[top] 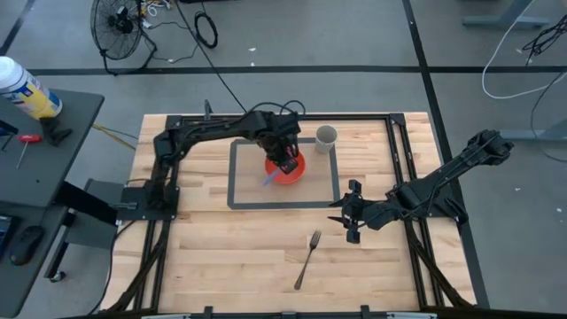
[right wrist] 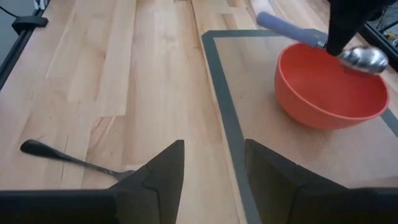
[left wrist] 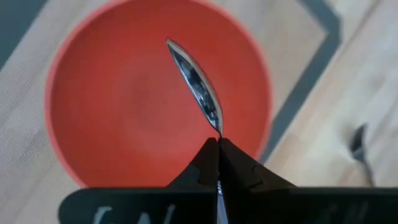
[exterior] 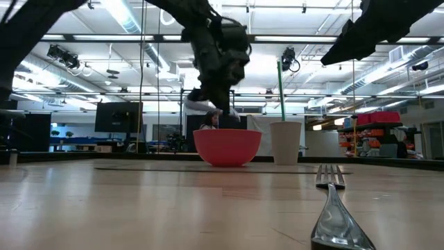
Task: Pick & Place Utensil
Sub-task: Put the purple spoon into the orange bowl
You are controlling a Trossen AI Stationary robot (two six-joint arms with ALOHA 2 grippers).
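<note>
My left gripper (top: 288,163) hangs over the red bowl (top: 285,170) on the grey mat and is shut on a spoon with a blue handle (top: 270,180). The spoon's metal bowl (left wrist: 196,84) shows edge-on above the red bowl (left wrist: 124,106). The right wrist view shows the blue handle (right wrist: 286,28) and the metal bowl (right wrist: 364,59) above the red bowl's rim (right wrist: 329,87). A metal fork (top: 307,260) lies flat on the wood near the table's near edge. My right gripper (top: 350,213) is open and empty, well above the table, just beyond the fork and slightly to its right (right wrist: 214,168). My left gripper pinches the spoon's neck (left wrist: 219,132), where the metal bowl meets the blue handle, between its two shut fingers. The fingers come from above, pointing down, and lie across the spoon. The spoon is lifted clear, lying roughly level above the red bowl.
A white cup (top: 326,137) stands upright on the mat's far right corner, beside the red bowl; it also shows in the low view (exterior: 286,142). The dark-bordered mat (top: 239,190) lies at the table's middle. Bare wood spreads around the fork (right wrist: 62,154).
</note>
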